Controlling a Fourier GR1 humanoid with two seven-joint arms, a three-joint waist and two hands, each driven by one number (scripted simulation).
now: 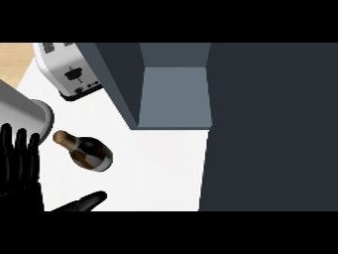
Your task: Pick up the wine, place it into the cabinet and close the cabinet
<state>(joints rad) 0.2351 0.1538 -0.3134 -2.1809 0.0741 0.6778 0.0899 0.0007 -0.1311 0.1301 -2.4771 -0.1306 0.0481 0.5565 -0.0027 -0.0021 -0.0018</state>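
We saw one hand (12, 171) at lower left, fingers straight, upright, holding nothing. Which hand, we couldn't tell. The wine bottle (85, 151) stood just right of it on the white counter (157, 168); cabinet (173, 94) and toaster (70, 69) beyond.

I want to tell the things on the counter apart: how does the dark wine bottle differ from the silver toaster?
The dark glass wine bottle is rounded and narrow, with a gold-brown neck; the silver box-shaped toaster is pale and blocky. The bottle is nearer the open left hand; the toaster is farther back. Both rest on the white counter.
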